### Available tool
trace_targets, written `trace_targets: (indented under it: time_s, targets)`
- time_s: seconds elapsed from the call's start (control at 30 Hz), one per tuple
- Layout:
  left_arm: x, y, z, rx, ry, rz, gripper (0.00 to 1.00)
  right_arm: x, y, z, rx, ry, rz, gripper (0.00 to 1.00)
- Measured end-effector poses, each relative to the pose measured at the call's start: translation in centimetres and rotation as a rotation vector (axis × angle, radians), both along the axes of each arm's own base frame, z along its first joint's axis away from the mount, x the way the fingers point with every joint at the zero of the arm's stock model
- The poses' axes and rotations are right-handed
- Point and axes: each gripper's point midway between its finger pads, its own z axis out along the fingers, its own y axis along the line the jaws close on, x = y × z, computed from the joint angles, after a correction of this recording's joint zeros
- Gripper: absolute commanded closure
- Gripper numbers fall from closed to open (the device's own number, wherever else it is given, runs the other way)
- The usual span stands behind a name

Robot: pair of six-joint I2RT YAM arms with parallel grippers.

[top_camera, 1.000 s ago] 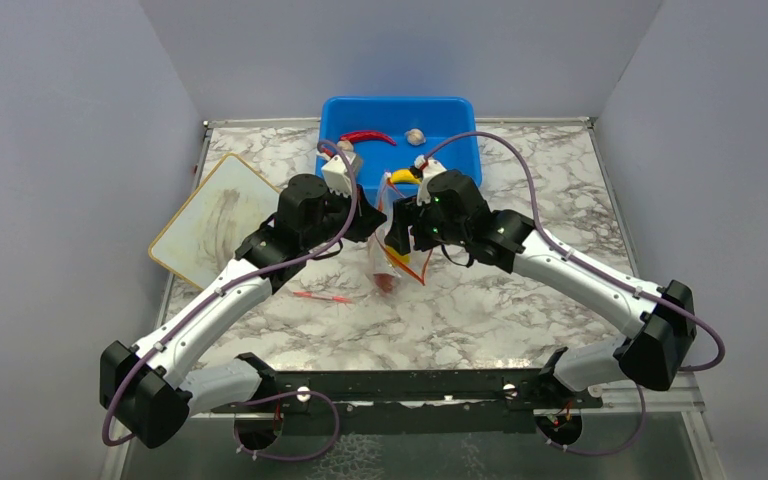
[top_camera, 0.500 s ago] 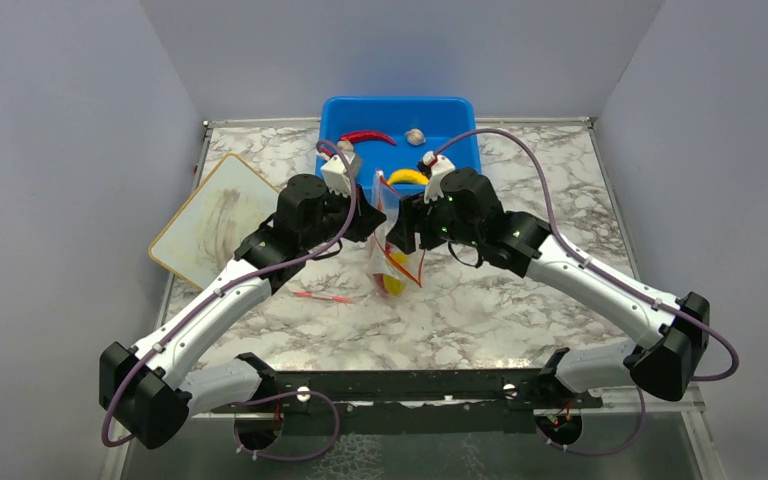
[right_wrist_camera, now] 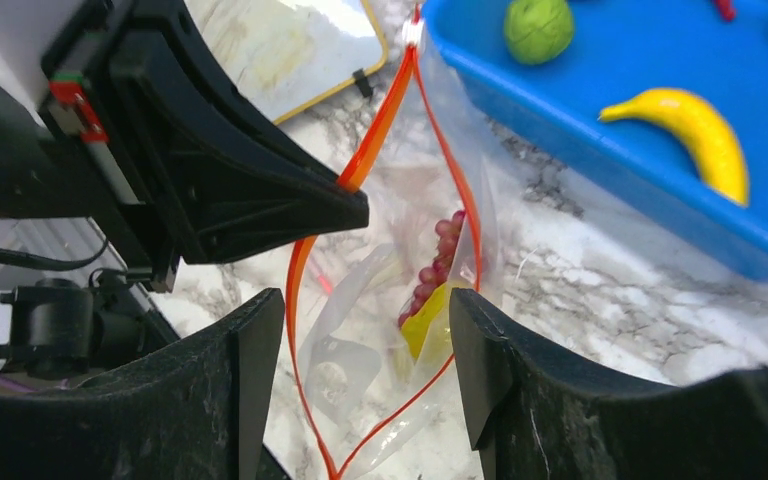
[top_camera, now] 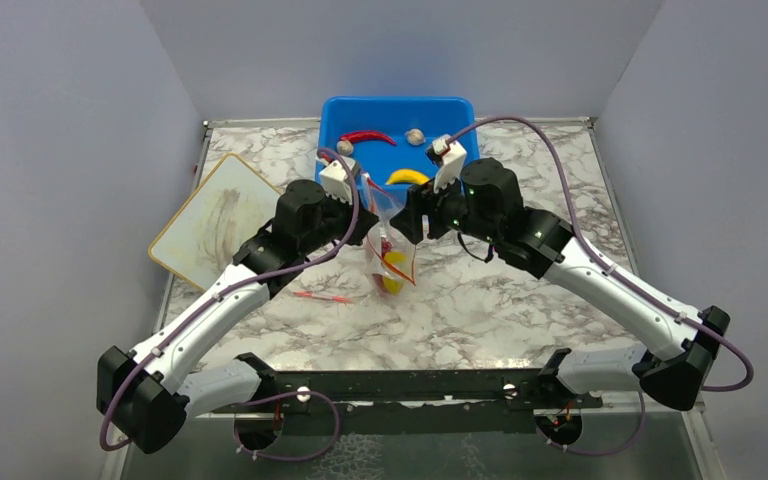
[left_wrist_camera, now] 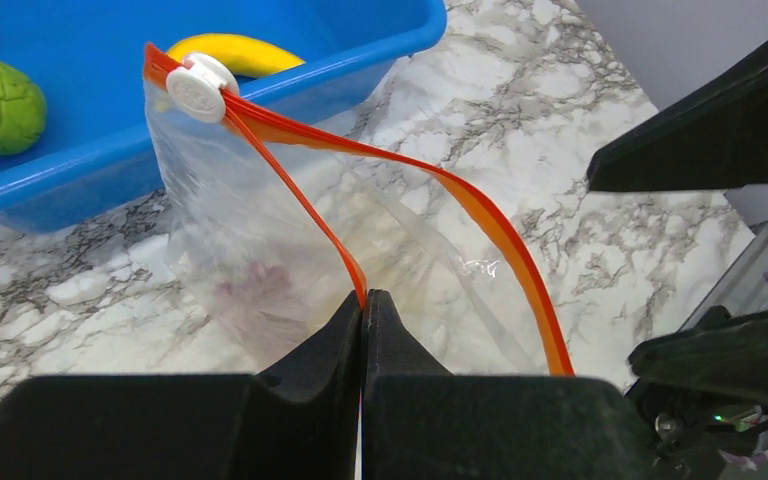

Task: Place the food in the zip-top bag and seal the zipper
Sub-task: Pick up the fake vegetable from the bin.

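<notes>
Marble-look tabletop (top_camera: pixel 520 300) with grey walls around it, both arms reaching toward the middle. At the far edge sits a blue tub (top_camera: pixel 450 110), and a pale board (top_camera: pixel 215 215) with a yellow rim lies off to the left.

Between the two arms, just in front of the tub, is the clear zip-top bag (left_wrist_camera: pixel 250 230). It's held up by one side of its mouth, with the bottom sagging onto the tabletop and the mouth gaping open. The left claw (left_wrist_camera: pixel 363 310) is pressed together, pinching the near lip of the orange-red zipper (left_wrist_camera: pixel 410 170). The right claw (right_wrist_camera: pixel 360 320) is spread wide with nothing in it, hovering right over the open mouth.

Food-wise, the tub has a banana (right_wrist_camera: pixel 695 125), a lime (right_wrist_camera: pixel 538 27), a chili (top_camera: pixel 368 137) and two garlic bulbs (top_camera: pixel 415 136). Inside the bag you can see the grape bunch (right_wrist_camera: pixel 438 255) with a yellow piece (right_wrist_camera: pixel 428 320) right under it; can't really tell what that one is.

The zipper's white slider (left_wrist_camera: pixel 196 88) sits at the far end, by the tub. A thin red stick (top_camera: pixel 322 296) lies loose on the tabletop to the left of the bag.
</notes>
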Motion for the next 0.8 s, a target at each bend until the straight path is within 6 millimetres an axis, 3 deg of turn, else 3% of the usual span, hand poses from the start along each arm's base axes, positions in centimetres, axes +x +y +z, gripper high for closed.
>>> trace_targets:
  time_s: [0.3,0.6,0.8]
  targets:
    - [-0.3,1.0,-0.7,0.061,-0.057,-0.006,1.0,3.4,-1.2,4.6,0.008,-0.149,-0.096,0.39]
    - [-0.4,1.3,-0.6,0.085,-0.089,-0.019,1.0,9.2,-3.1,0.7,-0.061,-0.097,-0.206,0.39]
    - [-0.9,1.8,-0.4,0.088,-0.121,-0.025,1.0,12.4,-5.0,0.4,-0.033,-0.093,-0.258,0.4]
